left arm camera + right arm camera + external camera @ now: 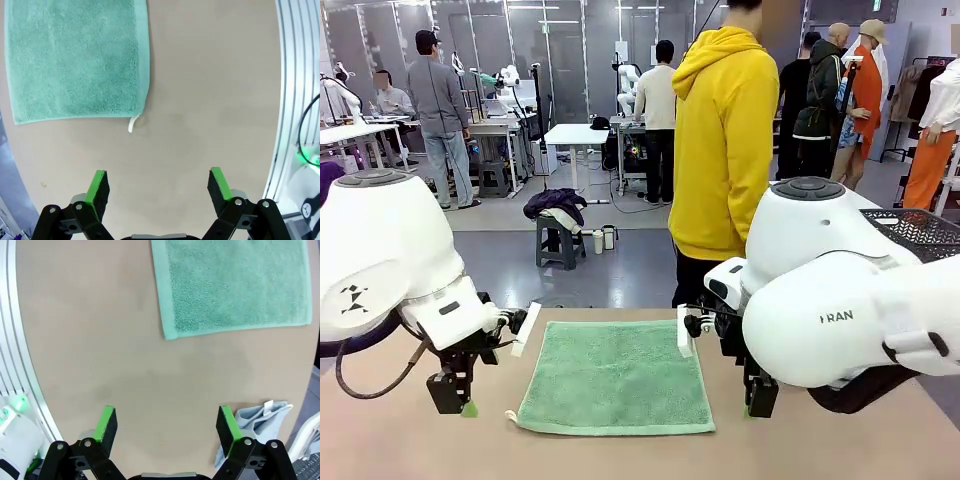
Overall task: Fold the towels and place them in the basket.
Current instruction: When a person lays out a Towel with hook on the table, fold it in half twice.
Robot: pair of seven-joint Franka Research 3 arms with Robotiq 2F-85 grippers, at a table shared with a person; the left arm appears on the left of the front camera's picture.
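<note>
green towel [616, 375] flat, edges free | open table [410, 445] both sides

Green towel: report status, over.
Left pincer open, right pincer open, both empty. Green towel flat, unfolded, between them. Grey-blue towel near right pincer.

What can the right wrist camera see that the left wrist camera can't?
Right wrist camera: a bunched grey-blue towel beside the right pincer. Left wrist camera: a little white tag hanging at a corner of the green towel, ahead of the left pincer. Both: the green towel lying flat on the tan table, and an open pincer with green pads over bare tabletop.
</note>
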